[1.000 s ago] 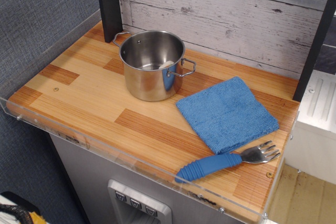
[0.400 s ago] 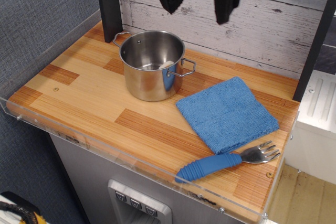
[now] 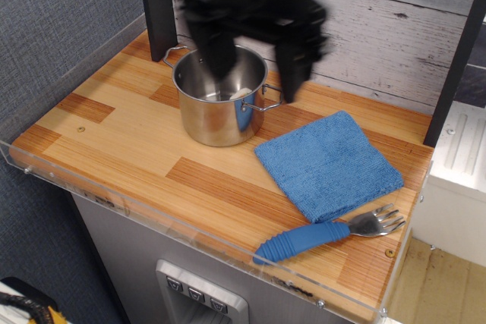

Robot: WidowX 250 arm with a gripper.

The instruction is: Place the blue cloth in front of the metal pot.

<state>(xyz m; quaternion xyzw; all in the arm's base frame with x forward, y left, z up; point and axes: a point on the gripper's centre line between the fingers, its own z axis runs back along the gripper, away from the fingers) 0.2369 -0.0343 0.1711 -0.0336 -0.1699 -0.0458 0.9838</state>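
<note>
The blue cloth (image 3: 328,163) lies flat and folded on the wooden tabletop, to the right of the metal pot (image 3: 220,104). The pot stands upright at the back middle of the table, with a small pale object inside. My black gripper (image 3: 254,73) hangs open and blurred above the pot, its left finger (image 3: 215,55) over the pot's mouth and its right finger (image 3: 295,70) over the pot's right handle. It holds nothing and is apart from the cloth.
A blue-handled metal spork (image 3: 326,233) lies near the front right edge, just in front of the cloth. A clear plastic rim (image 3: 190,233) runs along the table's front. A black post (image 3: 156,5) stands behind the pot, and a white plank wall backs the table.
My gripper has come down from the top edge of the view to just above the pot, staying open. The cloth, pot and spork have not moved.
</note>
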